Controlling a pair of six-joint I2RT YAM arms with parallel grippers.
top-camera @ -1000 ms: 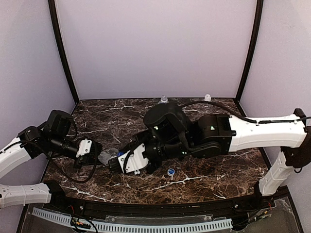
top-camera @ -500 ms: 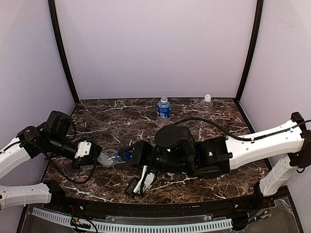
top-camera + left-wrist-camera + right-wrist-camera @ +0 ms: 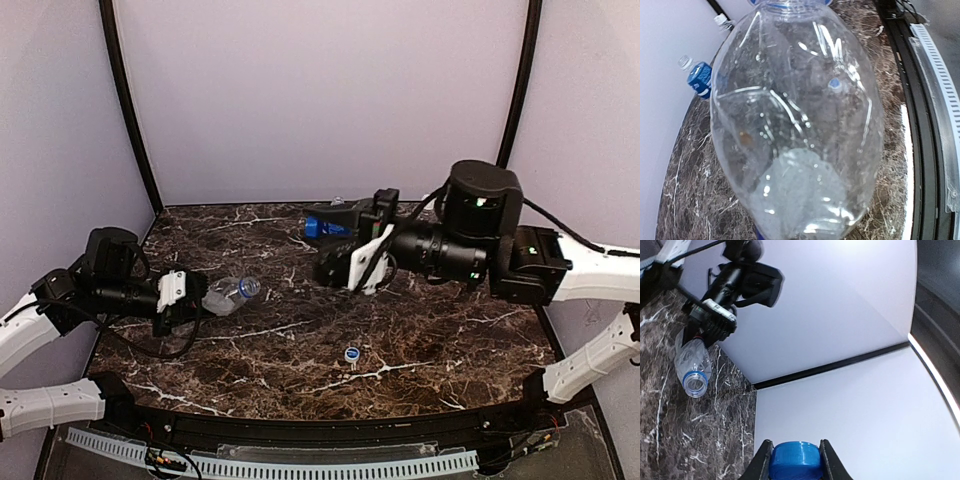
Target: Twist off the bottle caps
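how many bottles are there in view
3. The plain bottle is held in the left pincer; a blue-labelled bottle and a white-capped bottle are by the back wall.

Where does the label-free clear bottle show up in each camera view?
Top external: clear bottle sideways, left of centre, mouth toward the middle.
Left wrist: clear bottle fills the frame, base nearest.
Right wrist: clear bottle at left edge, mouth down.
Shared landmark: dark marble table.
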